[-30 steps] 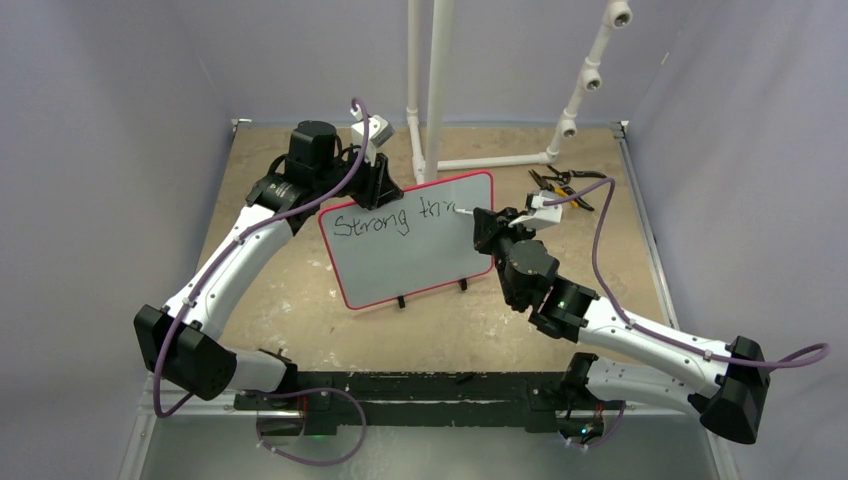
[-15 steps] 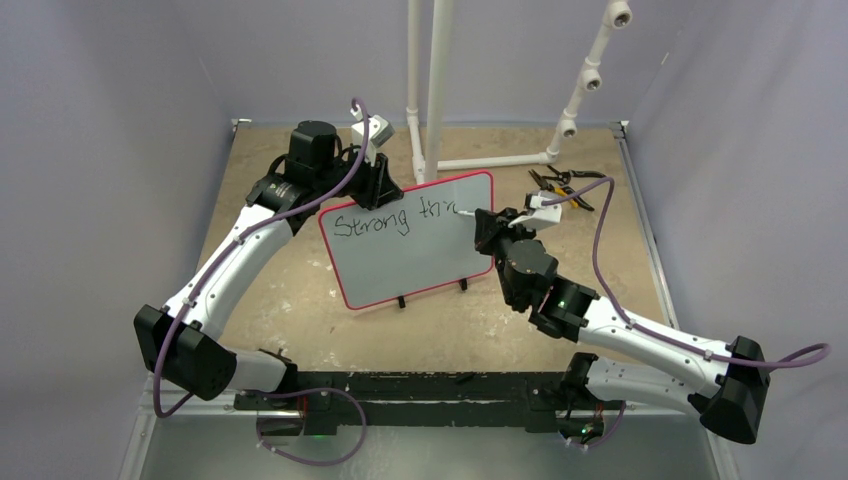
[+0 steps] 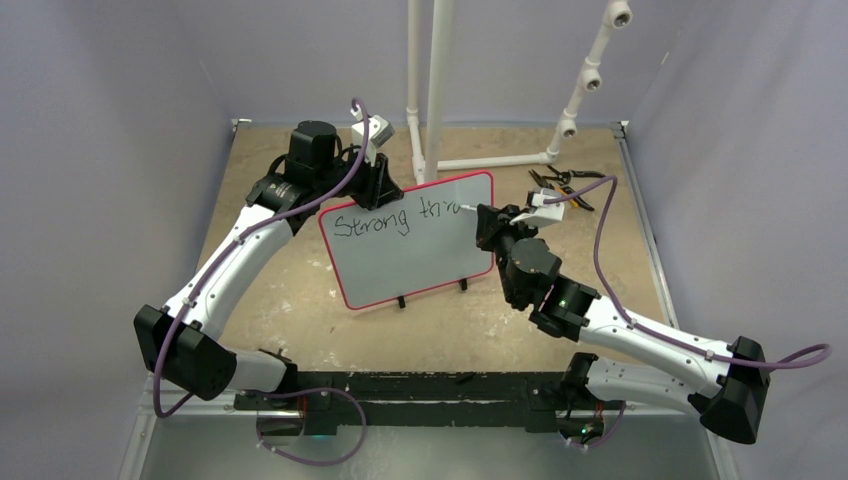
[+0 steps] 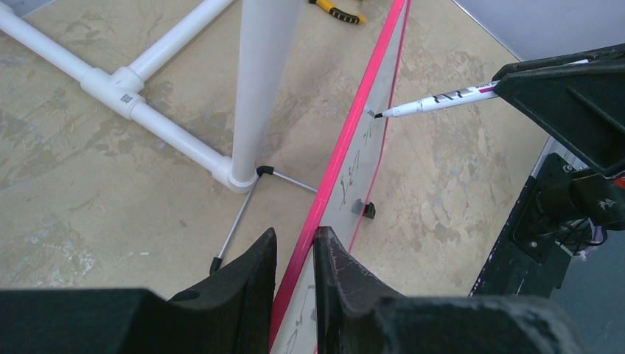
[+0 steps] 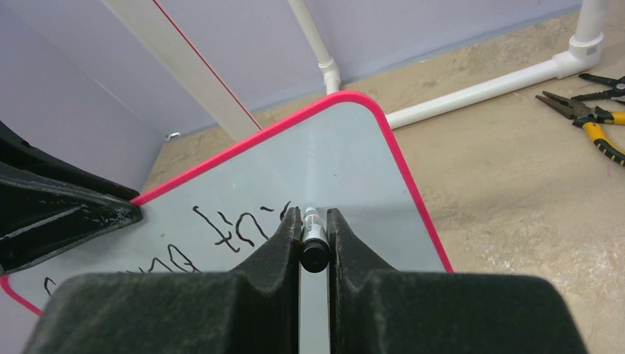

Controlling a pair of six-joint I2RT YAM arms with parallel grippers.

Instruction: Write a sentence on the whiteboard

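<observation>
The whiteboard (image 3: 410, 255), red-bordered, stands tilted on two black feet in the middle of the table. Black handwriting (image 3: 385, 220) on its top line reads "Strong thr" plus a small stroke. My left gripper (image 3: 378, 186) is shut on the board's top left edge, and its jaws pinch the red rim (image 4: 354, 140) in the left wrist view. My right gripper (image 3: 487, 222) is shut on a white marker (image 5: 313, 240). The marker tip (image 4: 379, 114) touches the board just right of the last letter (image 5: 228, 225). The board also shows in the right wrist view (image 5: 354, 162).
A white PVC pipe frame (image 3: 438, 90) stands behind the board, with its base pipes along the table (image 4: 158, 122). Pliers with yellow handles (image 3: 560, 185) lie at the back right. Grey walls enclose the table.
My right gripper and the marker have shifted slightly right along the top line, adding a small stroke after "thr". The left arm and the board have not moved.
</observation>
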